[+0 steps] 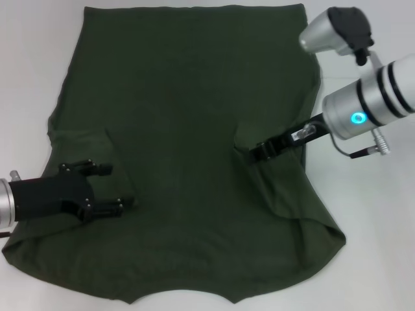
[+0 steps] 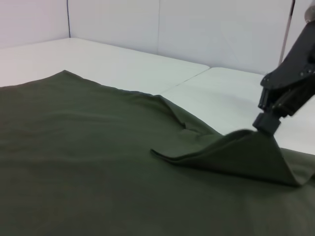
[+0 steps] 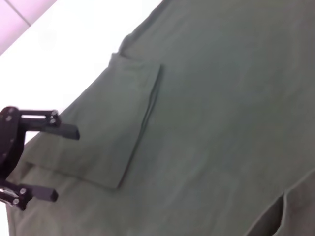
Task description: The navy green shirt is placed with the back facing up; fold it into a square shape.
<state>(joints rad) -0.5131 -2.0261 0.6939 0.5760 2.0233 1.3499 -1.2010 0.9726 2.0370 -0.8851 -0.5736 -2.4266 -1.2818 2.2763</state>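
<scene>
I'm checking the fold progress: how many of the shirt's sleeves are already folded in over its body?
2. The left sleeve lies folded in under the open left pincer. The right sleeve is folded in, held by the right pincer, on the navy green shirt.

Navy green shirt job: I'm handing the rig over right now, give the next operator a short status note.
Left gripper: open, over the folded-in left sleeve.
Right gripper: shut on the right sleeve edge, lifting it off the cloth.
Navy green shirt: spread flat on the white table, hem far, collar near.
Done: left sleeve folded onto the body.
Left: lay the right sleeve in, then fold the body into a square.
</scene>
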